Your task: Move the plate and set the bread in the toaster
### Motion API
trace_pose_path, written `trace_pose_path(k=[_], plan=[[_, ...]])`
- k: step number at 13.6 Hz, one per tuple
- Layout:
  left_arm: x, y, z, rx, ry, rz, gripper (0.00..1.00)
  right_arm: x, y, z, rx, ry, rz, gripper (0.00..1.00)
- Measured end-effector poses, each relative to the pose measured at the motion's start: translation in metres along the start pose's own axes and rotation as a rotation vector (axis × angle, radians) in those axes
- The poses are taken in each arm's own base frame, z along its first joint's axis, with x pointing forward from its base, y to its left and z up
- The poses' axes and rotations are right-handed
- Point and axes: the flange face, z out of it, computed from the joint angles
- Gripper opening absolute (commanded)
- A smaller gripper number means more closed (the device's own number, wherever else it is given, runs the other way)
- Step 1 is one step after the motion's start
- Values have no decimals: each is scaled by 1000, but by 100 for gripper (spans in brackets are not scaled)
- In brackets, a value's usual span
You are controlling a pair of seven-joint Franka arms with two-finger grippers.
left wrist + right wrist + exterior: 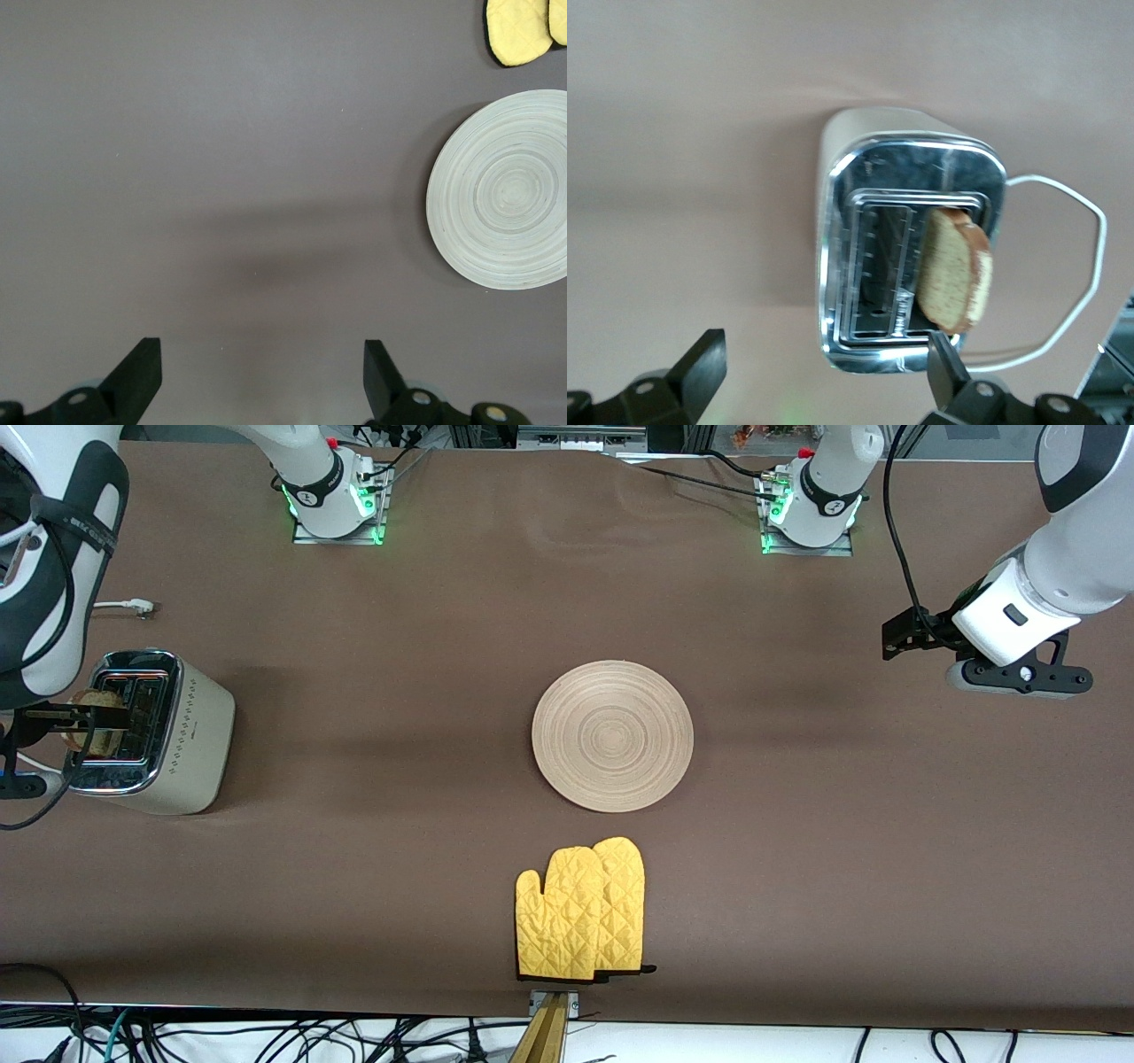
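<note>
Jaws, right gripper (819, 376): spread wide and holding nothing, hanging over the toaster (155, 731) at the right arm's end of the table.
Jaws, left gripper (261, 376): spread wide, nothing between the fingers, over bare brown tabletop at the left arm's end; this arm waits.
Bread (955, 279): one speckled brown slice with a darker crust, standing on edge in one of the toaster's two slots, its upper part sticking out above the chrome top; no finger touches it.
Toaster: cream body with a dotted diamond pattern on the side and a shiny top, standing upright on the table (372, 646); the second slot is empty.
Cord (1072, 266): white, looping on the table just beside the toaster.
Plate (612, 735): round pale wood with ring grain, lying flat near the table's middle, well apart from the toaster.
Oven mitts (580, 912): two yellow quilted mitts, overlapping, nearer to the front camera than the plate.
</note>
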Motion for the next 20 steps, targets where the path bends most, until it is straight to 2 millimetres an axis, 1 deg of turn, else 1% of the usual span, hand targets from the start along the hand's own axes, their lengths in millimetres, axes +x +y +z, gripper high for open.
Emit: trace_pose_path(k=[1,3,6,9,11,13,15,17,20], plan=[[0,0,0,0,0,0,100,-2,-7,-6,24,14,-32,100],[0,0,0,0,0,0,100,-7,-14,-17,37,26,-77,100],[0,0,0,0,0,0,100,-18,-27,-28,41,29,-46,100],[0,0,0,0,0,0,100,-28,-41,-26,79,27,-22,100],[0,0,0,0,0,0,100,-34,-46,-24,91,54,-30,100],[0,0,0,0,0,0,100,-38,-50,-28,93,90,-39,100],[0,0,0,0,0,1,100,-46,-51,-41,93,125,-43,100],[0,0,0,0,0,1,100,-57,-45,-58,90,165,-33,100],[0,0,0,0,0,1,100,-85,-38,-83,88,211,-21,100]])
